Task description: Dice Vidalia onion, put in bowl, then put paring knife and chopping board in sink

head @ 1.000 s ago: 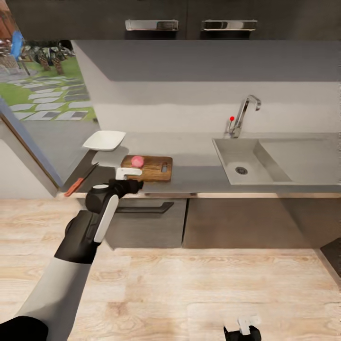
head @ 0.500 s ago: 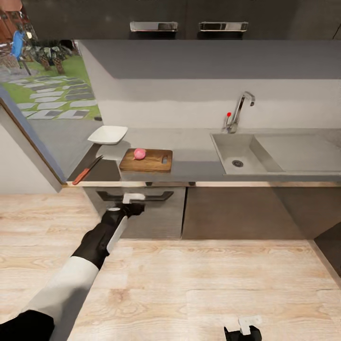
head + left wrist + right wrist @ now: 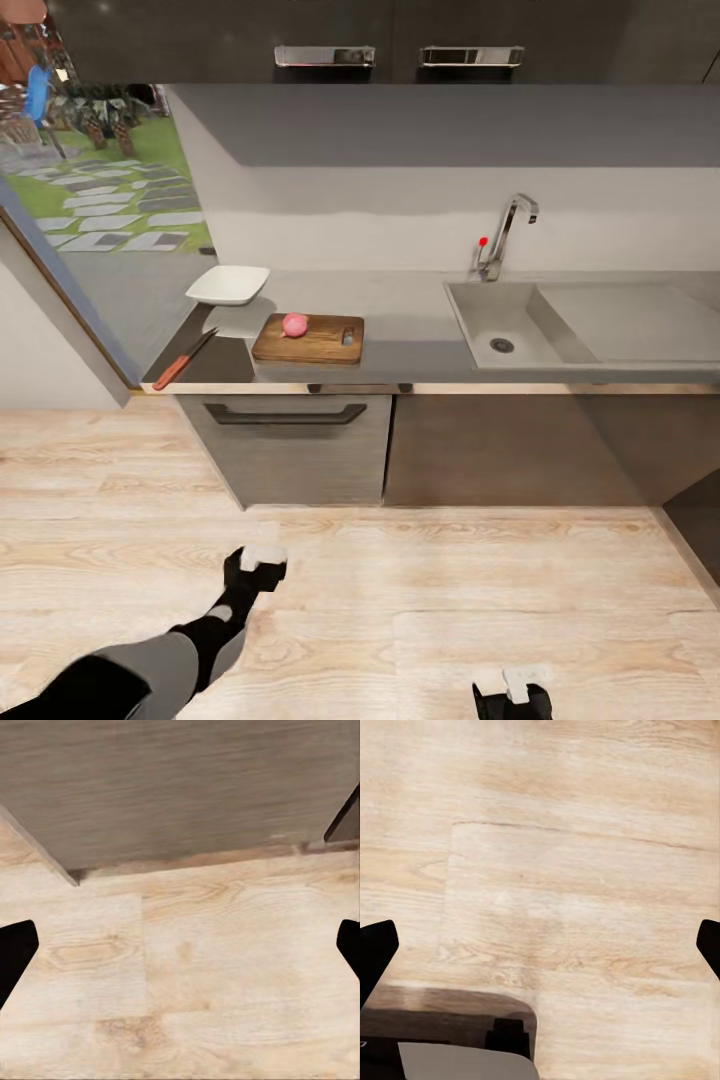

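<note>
A pinkish Vidalia onion [image 3: 294, 324] rests on the brown chopping board [image 3: 320, 341], which lies on the grey countertop [image 3: 410, 310]. Left of the board the paring knife [image 3: 186, 358] lies by the counter's front edge, red handle toward me. The white bowl [image 3: 229, 284] stands behind the knife. To the right is the steel sink [image 3: 476, 312] with nothing in its basin. My left gripper [image 3: 262, 555] hangs well above the floor in front of the cabinets; the left wrist view shows it open [image 3: 180, 949]. My right gripper [image 3: 520, 688] is also open [image 3: 540, 945], over floorboards.
Dark grey cabinets and a drawer with a bar handle [image 3: 285, 414] stand under the counter. The tap [image 3: 503, 238] rises behind the sink, and the drainboard [image 3: 630, 320] lies to its right. A glass door [image 3: 80, 200] to a garden is at the left. Light wood floor [image 3: 420, 600] lies in front.
My left arm has dropped from the counter's edge by the board to a lower spot, still well above the floor, with nothing in it. The view also shifted a little early on. The right gripper stayed put.
</note>
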